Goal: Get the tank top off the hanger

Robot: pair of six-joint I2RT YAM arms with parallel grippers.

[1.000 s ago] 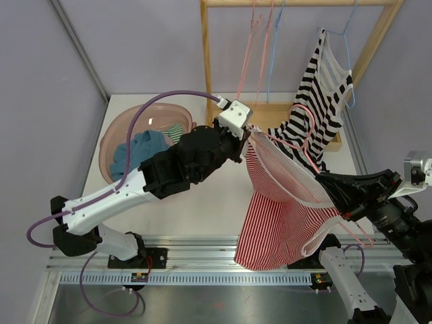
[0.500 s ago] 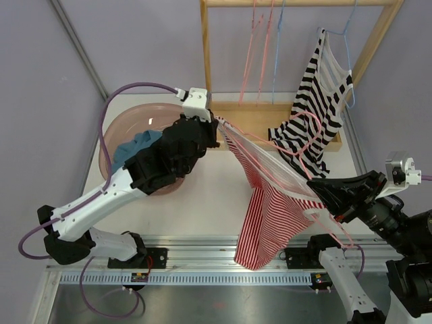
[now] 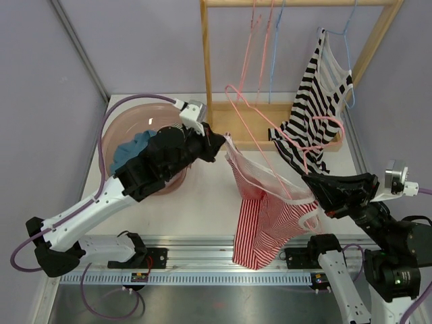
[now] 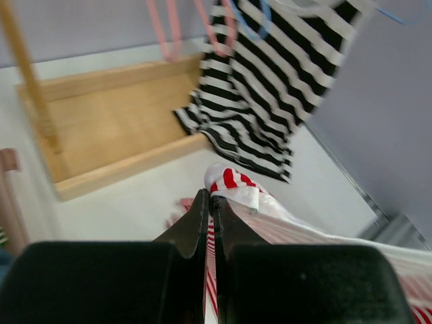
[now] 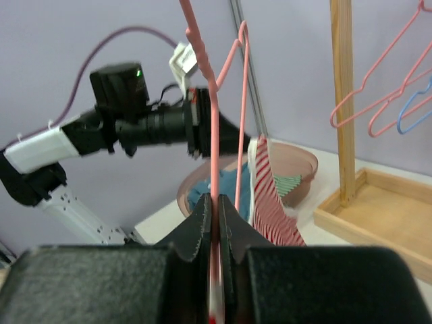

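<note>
The left arm stretches forward, its left gripper (image 3: 221,140) (image 4: 209,200) pinched closed on the edge of the red-and-white striped tank top (image 3: 263,216). The right gripper (image 3: 309,181) (image 5: 216,202) clamps the tilted pink wire hanger (image 5: 213,135). The top sags between them over the white table (image 3: 202,196).

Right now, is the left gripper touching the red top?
Touching: the left wrist view shows the left gripper pinching the red top between shut jaws.

White links (image 3: 91,210), blk joints (image 3: 158,162), purple cable (image 3: 135,98), blk L hand (image 3: 221,140), blk R hand (image 3: 309,179)
</note>
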